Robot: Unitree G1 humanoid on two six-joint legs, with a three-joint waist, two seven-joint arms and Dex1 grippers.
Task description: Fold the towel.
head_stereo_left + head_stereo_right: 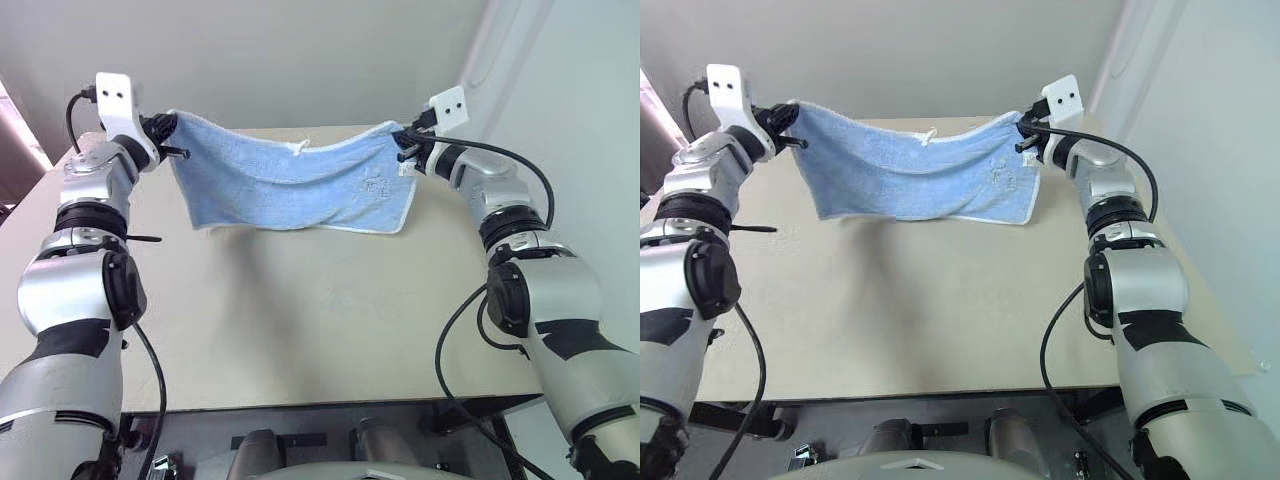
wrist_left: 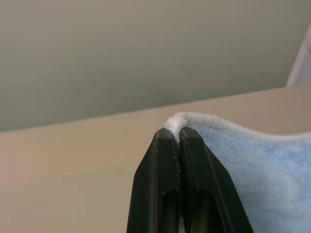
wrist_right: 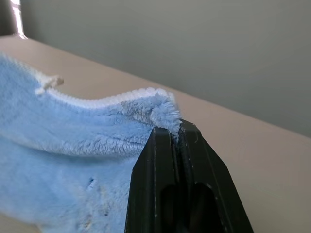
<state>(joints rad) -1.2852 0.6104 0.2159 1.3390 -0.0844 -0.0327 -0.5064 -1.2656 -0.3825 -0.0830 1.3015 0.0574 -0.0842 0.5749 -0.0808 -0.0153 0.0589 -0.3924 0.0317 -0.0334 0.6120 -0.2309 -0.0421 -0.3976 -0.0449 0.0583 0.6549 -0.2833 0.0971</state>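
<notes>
Towel: light blue terry towel [image 1: 300,185] with white stitched edging hangs in the air above the beige table [image 1: 300,320], stretched between the two grippers and sagging in the middle.
Towel edges: top edge dips between the held corners, with a small white tag [image 1: 299,146] sticking up near its middle; lower edge hangs free above the tabletop, its right corner lowest.
Left gripper: left gripper [image 2: 179,133] has its two black fingers pressed together on the towel's upper left corner; the white edging bulges out just past the fingertips.
Right gripper: right gripper [image 3: 177,128] is pinched tight on the upper right corner, a tuft of blue pile bunched at the fingertips.
Arms: both reach forward over the table, well apart, at about the same height.
Table: beige top stands against a pale wall [image 1: 300,50]; the towel's shadow lies on the surface beneath it.
</notes>
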